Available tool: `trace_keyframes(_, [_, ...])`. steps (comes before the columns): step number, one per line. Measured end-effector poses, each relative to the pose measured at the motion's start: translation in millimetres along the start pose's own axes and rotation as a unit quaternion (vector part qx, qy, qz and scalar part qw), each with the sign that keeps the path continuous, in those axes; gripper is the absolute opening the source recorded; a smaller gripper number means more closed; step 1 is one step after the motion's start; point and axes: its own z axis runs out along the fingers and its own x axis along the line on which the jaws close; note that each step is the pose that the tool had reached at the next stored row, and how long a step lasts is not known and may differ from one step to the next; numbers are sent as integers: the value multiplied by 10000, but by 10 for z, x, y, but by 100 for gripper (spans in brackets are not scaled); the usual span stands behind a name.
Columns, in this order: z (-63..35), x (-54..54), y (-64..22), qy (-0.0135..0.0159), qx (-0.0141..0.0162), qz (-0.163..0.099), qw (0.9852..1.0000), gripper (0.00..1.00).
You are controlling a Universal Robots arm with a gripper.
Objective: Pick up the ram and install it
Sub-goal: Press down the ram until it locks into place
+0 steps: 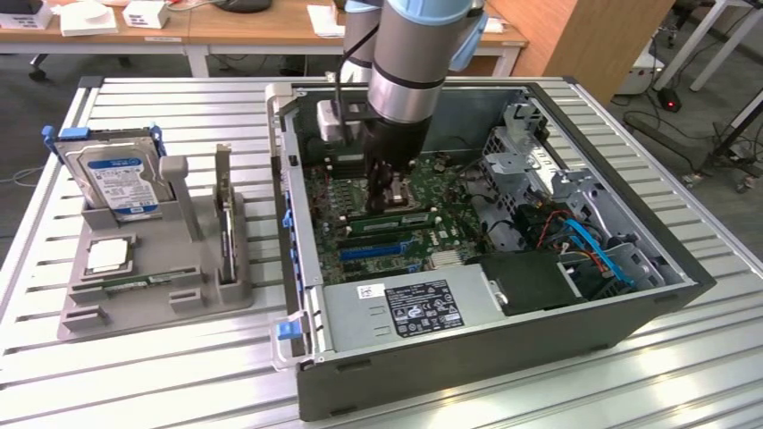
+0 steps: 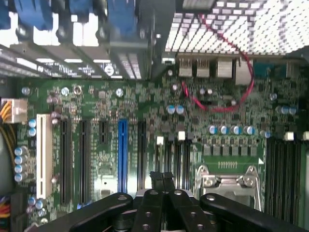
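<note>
My gripper (image 1: 384, 189) reaches down into the open computer case (image 1: 477, 357), over the green motherboard (image 1: 346, 192). The ram (image 1: 389, 218), a long narrow green stick, sits on edge in a motherboard slot just below the fingertips. I cannot tell whether they touch it. In the wrist view the black fingers (image 2: 155, 180) are pressed together, and the gripper (image 2: 161, 176) hangs shut over the dark memory slots, between the blue slot (image 2: 122, 154) and the processor socket (image 2: 229, 176). Nothing shows between the fingers. The ram itself is hidden under them there.
A grey holder (image 1: 155, 299) at the exterior view's left carries a hard drive (image 1: 120, 179), a square silver chip (image 1: 107, 256) and an upright thin board (image 1: 223, 201). The power supply (image 1: 406, 308), drive cage (image 1: 524, 161) and blue cables (image 1: 596, 250) crowd the case. A red wire (image 2: 227, 106) loops over the board.
</note>
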Motion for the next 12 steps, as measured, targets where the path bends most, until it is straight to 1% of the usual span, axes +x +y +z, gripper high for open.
trace_keyframes(8, [-8,0,-207,1,0,0,10000,9])
trace_keyframes(12, [-12,0,-295,1,0,0,10000,9])
